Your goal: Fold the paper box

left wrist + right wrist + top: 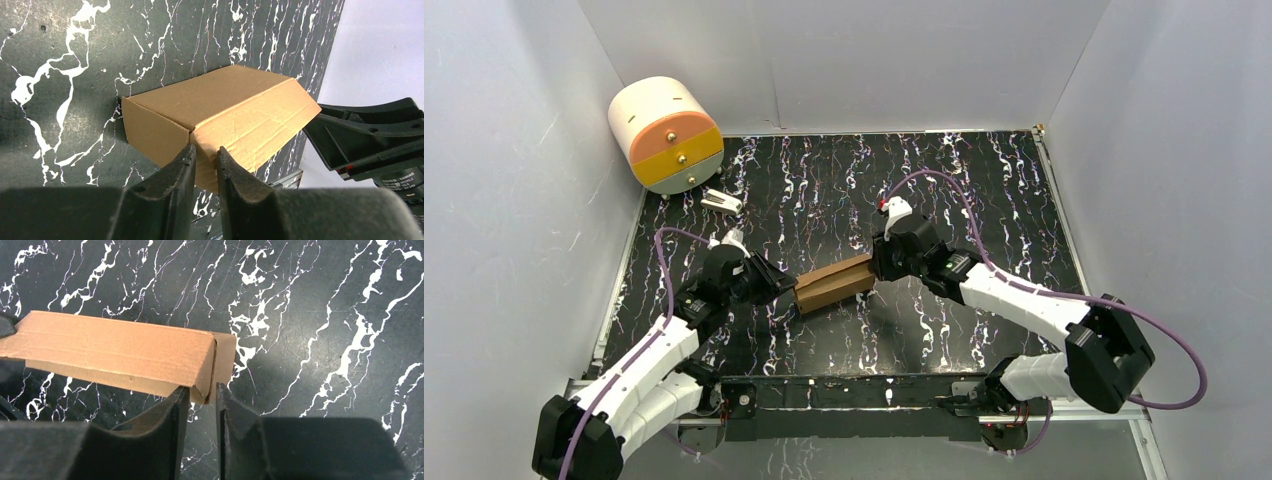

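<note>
The paper box (834, 282) is a long, plain brown carton raised above the black marbled table, spanning the gap between my two grippers. In the left wrist view my left gripper (205, 151) is slightly open at the near lower corner of the paper box (220, 105), with cardboard showing between the fingertips. In the top view it sits at the box's left end (782, 284). My right gripper (202, 389) stands slightly open at the other end of the box (115, 352); the end flap's lower corner lies between its tips. From above, it meets the box's right end (876, 262).
A cream, orange and yellow cylindrical drawer unit (667, 135) stands at the back left, with a small white clip-like object (721, 202) in front of it. White walls close in the table on three sides. A metal rail (844, 392) runs along the near edge.
</note>
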Action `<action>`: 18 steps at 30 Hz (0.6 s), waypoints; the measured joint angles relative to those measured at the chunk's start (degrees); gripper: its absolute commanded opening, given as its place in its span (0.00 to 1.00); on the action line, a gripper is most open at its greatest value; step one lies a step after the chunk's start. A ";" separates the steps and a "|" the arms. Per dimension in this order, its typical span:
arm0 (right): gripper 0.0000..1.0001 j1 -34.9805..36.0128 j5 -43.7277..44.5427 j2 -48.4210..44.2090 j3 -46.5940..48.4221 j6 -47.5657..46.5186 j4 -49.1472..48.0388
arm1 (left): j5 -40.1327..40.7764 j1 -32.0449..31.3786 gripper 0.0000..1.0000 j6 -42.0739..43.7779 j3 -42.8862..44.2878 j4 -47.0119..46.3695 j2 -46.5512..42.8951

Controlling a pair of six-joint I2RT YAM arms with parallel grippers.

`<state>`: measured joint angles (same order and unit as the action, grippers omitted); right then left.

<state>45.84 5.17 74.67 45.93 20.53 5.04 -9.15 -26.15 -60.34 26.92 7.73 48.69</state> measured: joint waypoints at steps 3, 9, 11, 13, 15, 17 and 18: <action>0.49 0.00 -0.07 -1.44 0.00 -0.61 1.36 | 0.42 -0.13 0.24 0.72 0.02 0.09 0.02; 0.62 0.04 0.02 -5.33 0.15 -1.42 4.44 | 2.01 -0.24 0.40 2.75 1.49 2.21 1.01; 0.63 0.02 0.04 -6.21 0.48 -1.46 5.62 | 2.84 -0.24 0.47 3.21 2.25 4.31 0.96; 0.63 0.00 0.07 -6.75 1.27 -1.29 6.69 | 3.89 -0.24 0.51 3.52 2.89 6.56 0.57; 0.63 -0.13 0.04 -6.78 2.64 -1.01 7.85 | 4.92 -0.24 0.54 3.52 3.06 8.79 -0.72; 0.63 -0.48 -0.07 -6.69 4.55 -0.44 8.72 | 5.73 -0.24 0.56 3.15 3.08 10.69 -2.45; 0.63 -0.70 -0.20 -6.64 5.31 -0.02 8.74 | 5.95 -0.24 0.57 2.86 3.10 11.32 -3.28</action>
<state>45.15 4.97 68.03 51.24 20.51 13.78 -3.20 -26.39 -57.47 30.02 19.05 45.41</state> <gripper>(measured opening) 0.631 0.541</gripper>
